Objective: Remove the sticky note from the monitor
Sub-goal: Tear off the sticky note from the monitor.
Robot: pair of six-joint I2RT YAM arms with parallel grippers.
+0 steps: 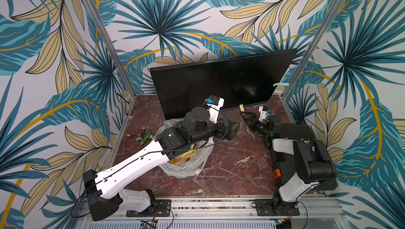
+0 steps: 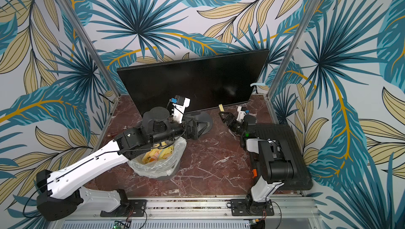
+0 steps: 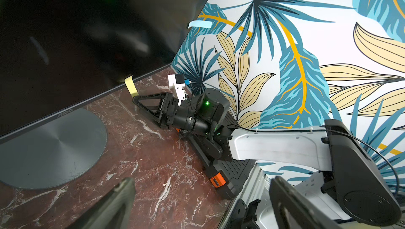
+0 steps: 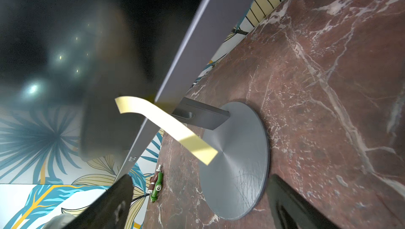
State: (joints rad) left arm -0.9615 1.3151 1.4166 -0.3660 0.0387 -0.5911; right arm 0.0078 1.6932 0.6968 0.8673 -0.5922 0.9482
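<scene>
The monitor (image 1: 221, 85) (image 2: 192, 85) stands at the back of the table, dark screen facing me. A yellow sticky note (image 1: 241, 108) (image 2: 221, 108) (image 3: 131, 86) (image 4: 166, 127) hangs curled off its bottom edge, right of the foot. A pale blue sticky note (image 1: 281, 84) (image 2: 258, 84) (image 3: 200, 24) sticks out from its right edge. My right gripper (image 1: 243, 115) (image 2: 222, 115) (image 4: 199, 195) is open, just below and in front of the yellow note, not touching it. My left gripper (image 1: 236, 127) (image 2: 202, 127) (image 3: 201, 201) is open and empty over the monitor's foot (image 3: 50, 146).
A bin (image 1: 188, 168) (image 2: 157, 166) lined with a clear bag holds several yellow notes under my left arm. A flat black ribbed case (image 1: 291, 133) (image 3: 221, 173) lies along the right wall beneath my right arm. A green and brown tool (image 1: 144, 137) (image 4: 156, 186) lies at the left.
</scene>
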